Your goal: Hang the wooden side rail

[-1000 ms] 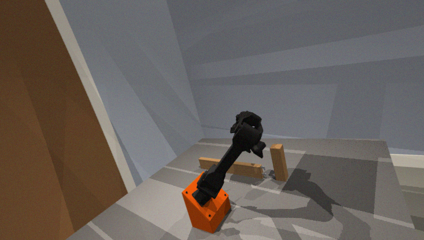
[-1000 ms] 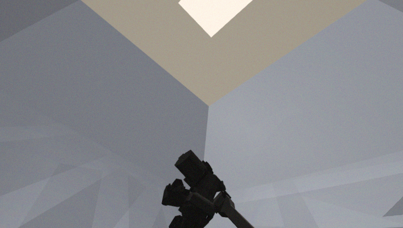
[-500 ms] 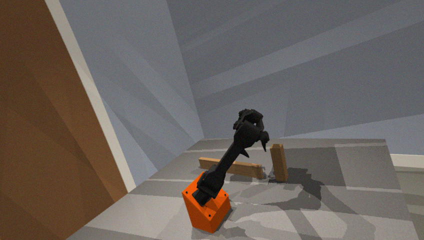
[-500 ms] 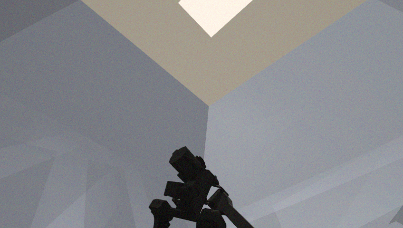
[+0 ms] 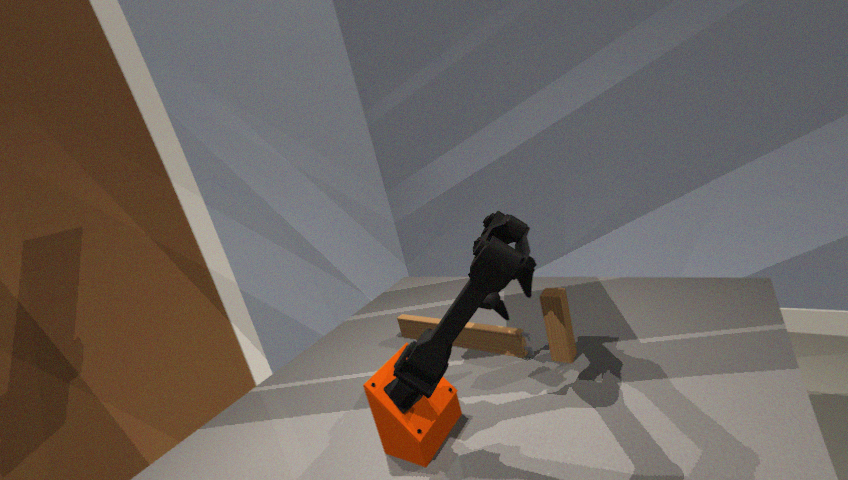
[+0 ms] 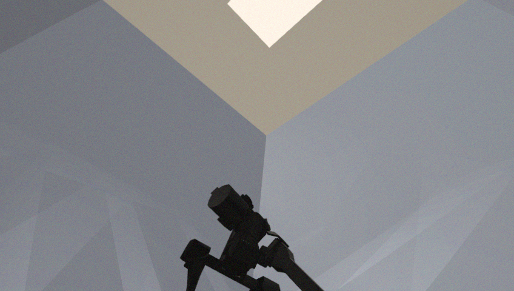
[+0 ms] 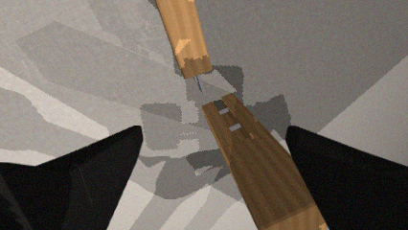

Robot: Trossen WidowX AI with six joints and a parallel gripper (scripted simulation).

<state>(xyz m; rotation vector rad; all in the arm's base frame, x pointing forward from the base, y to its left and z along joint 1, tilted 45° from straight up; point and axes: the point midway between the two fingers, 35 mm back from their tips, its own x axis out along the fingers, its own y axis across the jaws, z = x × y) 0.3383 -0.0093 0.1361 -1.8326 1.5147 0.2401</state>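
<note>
The wooden side rail [image 5: 487, 337] [image 7: 184, 29] lies on the table, its hooked end facing the post across a small gap. A thin grey steel hook [image 7: 199, 85] shows at its end in the wrist view; a second cannot be told apart. The headboard post [image 5: 558, 327] [image 7: 268, 177] stands upright, its slot facing the rail, with an upper pin [image 7: 235, 127] and a lower pin [image 7: 224, 111] visible. The hooks are outside the slot. My gripper [image 5: 518, 306] [image 7: 214, 132] is wide open and empty, above the rail end and post. Its fingertips are out of frame in the exterior view.
The orange base [image 5: 401, 434] carries the arm at the near side of the grey table [image 5: 731, 428]. The arm reaches over the rail and hides part of its middle. The exterior view shows the wrist and part of the gripper, walls and ceiling.
</note>
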